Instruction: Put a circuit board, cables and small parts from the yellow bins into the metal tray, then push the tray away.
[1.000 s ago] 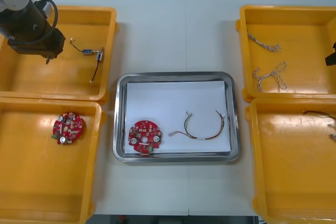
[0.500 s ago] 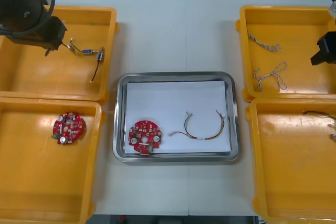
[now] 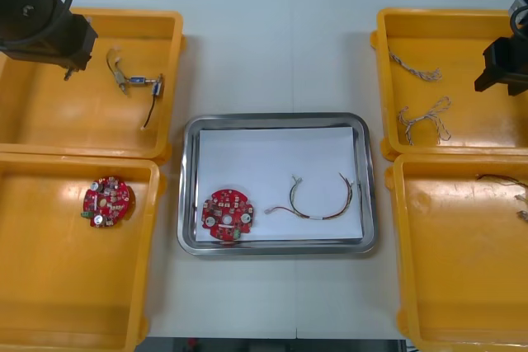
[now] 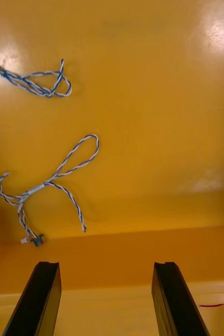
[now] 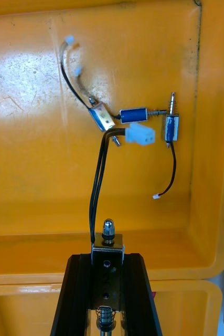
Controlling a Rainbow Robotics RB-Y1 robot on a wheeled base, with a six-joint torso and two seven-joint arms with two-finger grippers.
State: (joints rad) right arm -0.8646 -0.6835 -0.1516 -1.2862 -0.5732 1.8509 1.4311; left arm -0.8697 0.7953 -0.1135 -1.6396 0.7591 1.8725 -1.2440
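Note:
My left gripper (image 3: 68, 70) hangs above the far left yellow bin (image 3: 49, 125). In the left wrist view it (image 5: 107, 260) is shut on a small metal part (image 5: 107, 242), whose black cable (image 5: 98, 184) trails to a white plug (image 5: 141, 135). Three more small metal parts (image 5: 138, 114) lie on the bin floor below. My right gripper (image 3: 500, 68) is over the far right bin (image 3: 466, 35), open (image 4: 106, 299), with twisted blue and white cables (image 4: 49, 184) beyond its fingers. The metal tray (image 3: 272, 119) holds a red circuit board (image 3: 228, 214) and a cable (image 3: 323, 202).
A second red circuit board (image 3: 106, 200) lies in the near left bin (image 3: 49, 286). The near right bin (image 3: 462, 286) has cables (image 3: 505, 180) at its far right side. White table shows between the bins, beyond and in front of the tray.
The left arm has risen and drawn back toward the far left corner, lifting one small part and its cable off the bin floor. The right arm has moved in over the far right bin.

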